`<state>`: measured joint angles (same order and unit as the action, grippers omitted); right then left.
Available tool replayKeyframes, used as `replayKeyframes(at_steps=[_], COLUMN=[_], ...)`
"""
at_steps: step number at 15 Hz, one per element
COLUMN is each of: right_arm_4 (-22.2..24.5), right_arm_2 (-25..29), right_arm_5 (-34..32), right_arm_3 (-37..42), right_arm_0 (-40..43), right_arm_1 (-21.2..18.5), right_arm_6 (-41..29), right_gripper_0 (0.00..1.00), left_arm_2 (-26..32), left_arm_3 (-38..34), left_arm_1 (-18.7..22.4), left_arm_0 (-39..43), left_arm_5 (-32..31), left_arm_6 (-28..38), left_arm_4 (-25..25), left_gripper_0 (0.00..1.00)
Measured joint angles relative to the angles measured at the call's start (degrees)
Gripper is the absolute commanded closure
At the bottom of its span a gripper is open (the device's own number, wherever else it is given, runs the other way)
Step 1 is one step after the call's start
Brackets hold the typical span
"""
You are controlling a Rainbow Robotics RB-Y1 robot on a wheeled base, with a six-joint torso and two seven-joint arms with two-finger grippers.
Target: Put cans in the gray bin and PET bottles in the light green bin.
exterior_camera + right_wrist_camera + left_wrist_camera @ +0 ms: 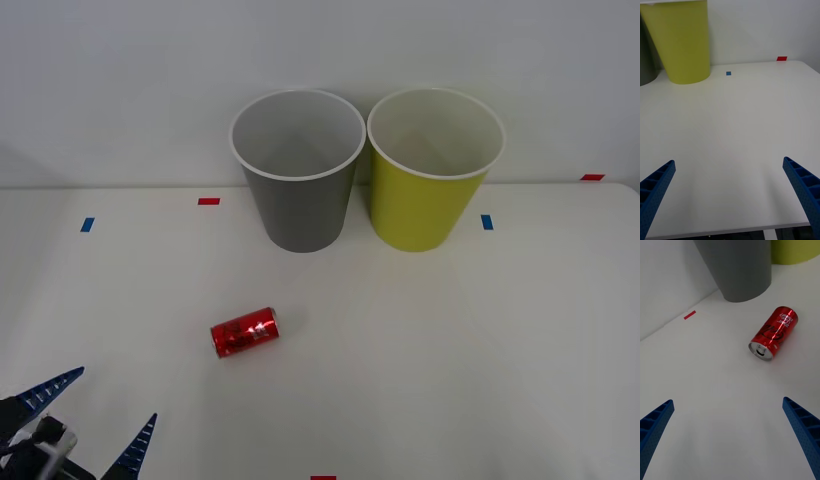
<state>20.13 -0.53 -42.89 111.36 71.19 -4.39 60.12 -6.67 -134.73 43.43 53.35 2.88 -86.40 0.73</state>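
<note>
Lying on its side on your matte white tabletop [480, 350], the shiny red can [244, 332] rests near-left of the tapered gray bin [298, 180]; the yellow-green bin [432, 175] stands just right of it, against a pale wall. Your left end effector [88, 418], ribbed blue fingers spread, hovers near-left; its wrist view shows the can's silver end. Your right end effector [730, 195] is spread over bare tabletop.
</note>
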Motion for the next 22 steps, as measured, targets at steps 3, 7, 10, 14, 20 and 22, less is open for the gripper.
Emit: replayKeyframes(at_steps=[3, 7, 10, 14, 20, 22], right_arm_4=[0.00, 0.00, 0.00, 0.00, 0.00, 0.00], right_arm_2=[0.00, 0.00, 0.00, 0.00, 0.00, 0.00], right_arm_5=[0.00, 0.00, 0.00, 0.00, 0.00, 0.00], right_arm_3=[0.00, 0.00, 0.00, 0.00, 0.00, 0.00], right_arm_0=[0.00, 0.00, 0.00, 0.00, 0.00, 0.00], right_arm_1=[0.00, 0.00, 0.00, 0.00, 0.00, 0.00], right_arm_6=[0.00, 0.00, 0.00, 0.00, 0.00, 0.00], right_gripper_0=[0.00, 0.00, 0.00, 0.00, 0.00, 0.00], left_arm_2=[-0.27, -4.73, -7.85, -10.35, -10.63, -10.64], left_arm_3=[-5.77, -6.86, -8.21, -12.00, -13.09, -13.10], left_arm_1=[3.76, 5.56, 6.46, 8.10, 3.89, 1.12], left_arm_0=[-4.50, -14.48, -20.26, -28.16, -40.50, -43.72], left_arm_5=[13.27, 25.24, 33.86, 47.94, 66.68, 71.60], left_arm_6=[-0.23, -0.36, -1.03, -5.43, -16.61, -18.28], left_arm_4=[-0.16, -0.55, -2.38, -7.22, -19.36, -21.79], left_gripper_0=[0.00, 0.01, 0.03, 0.03, 0.03, 0.03])
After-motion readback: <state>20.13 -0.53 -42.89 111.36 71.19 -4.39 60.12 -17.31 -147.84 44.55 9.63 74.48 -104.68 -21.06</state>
